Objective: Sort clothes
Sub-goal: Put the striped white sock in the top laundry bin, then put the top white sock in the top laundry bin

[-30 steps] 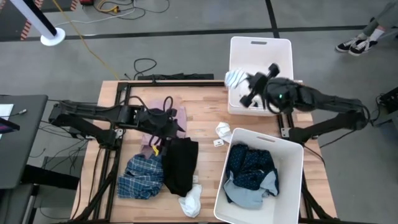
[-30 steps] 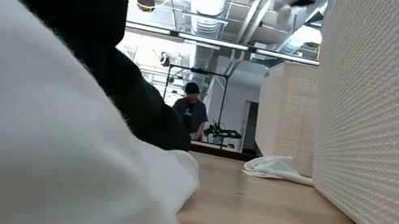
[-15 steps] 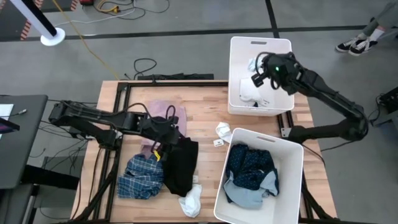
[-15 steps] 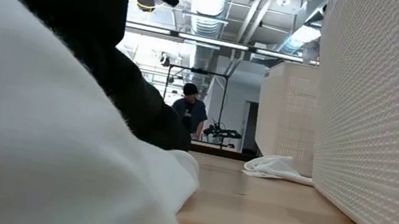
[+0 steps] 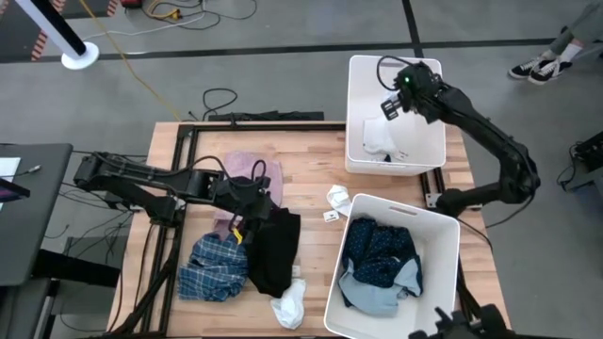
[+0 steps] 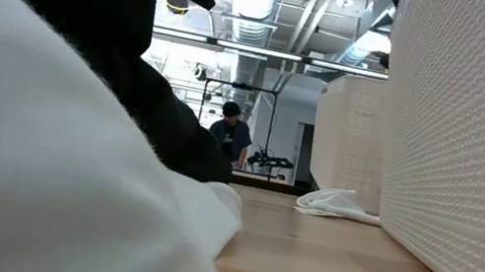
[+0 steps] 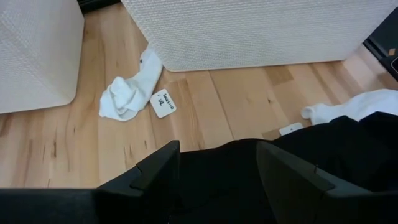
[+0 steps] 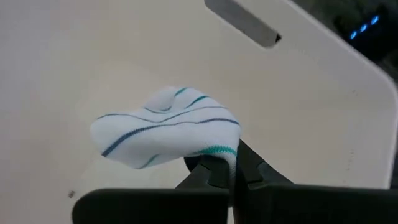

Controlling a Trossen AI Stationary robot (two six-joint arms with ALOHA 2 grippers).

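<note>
The right gripper (image 8: 231,169) pinches a small white sock with blue and teal stripes (image 8: 166,127), its two fingers closed tight on the cuff, and hangs inside the far white plastic bin (image 5: 429,151). A second ago that arm was over the bin's near rim; it has since swung deeper toward the far wall, so the sock now sits above the bin floor, where another pale sock (image 5: 378,141) already lies. By the look of it the drop is the only thing left for this piece.

The left gripper (image 7: 217,163) hovers over the black garment (image 7: 348,146) with its fingers spread apart, holding nothing; it has barely shifted in the last half second. Beside it lie the blue plaid shirt (image 5: 214,265) and the pink garment (image 5: 256,171). A loose white sock (image 7: 129,93) lies between the bins, another (image 5: 288,303) at the table's near edge. The navy patterned garment (image 5: 382,252) fills the near white bin (image 5: 445,282).
</note>
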